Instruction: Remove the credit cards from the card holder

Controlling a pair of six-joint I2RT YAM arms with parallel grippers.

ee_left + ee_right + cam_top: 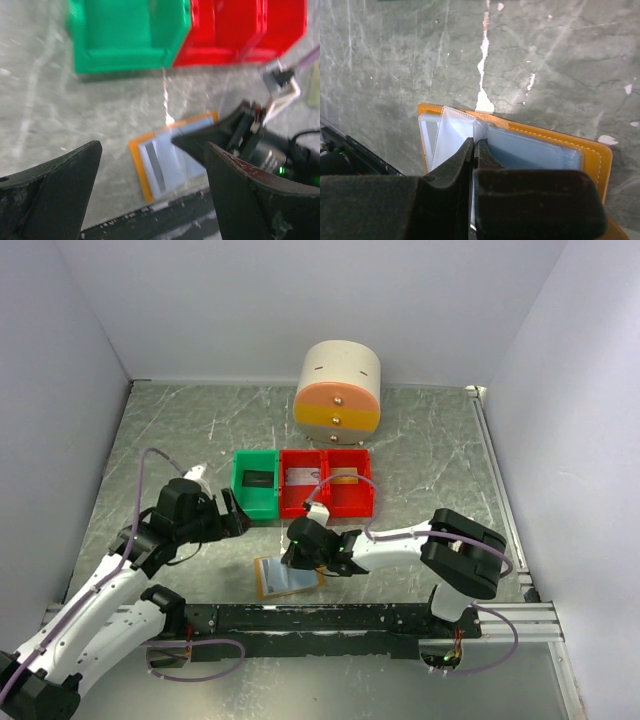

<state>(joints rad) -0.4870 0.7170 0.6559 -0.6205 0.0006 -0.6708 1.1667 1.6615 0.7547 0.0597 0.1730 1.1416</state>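
The card holder [272, 582] lies open on the table near the front rail, orange rim around pale blue pockets. My right gripper [298, 562] is low over it. In the right wrist view the right gripper [474, 142] is shut on a clear pocket leaf that stands up from the holder [600, 160]. A pale card with a dark grey stripe [157, 170] sits in the holder's left pocket [140, 160]. My left gripper [236, 511] is open and empty, above the table left of the holder; it also shows in the left wrist view [152, 146]. No gold-orange card shows in the holder.
A green bin [256, 485] and two red bins [326, 483] stand in a row behind the holder; a grey flat item [298, 477] lies in one red bin, an orange one [345, 478] in the other. A round drawer unit [338, 395] stands further back. The black rail [330, 618] runs along the front.
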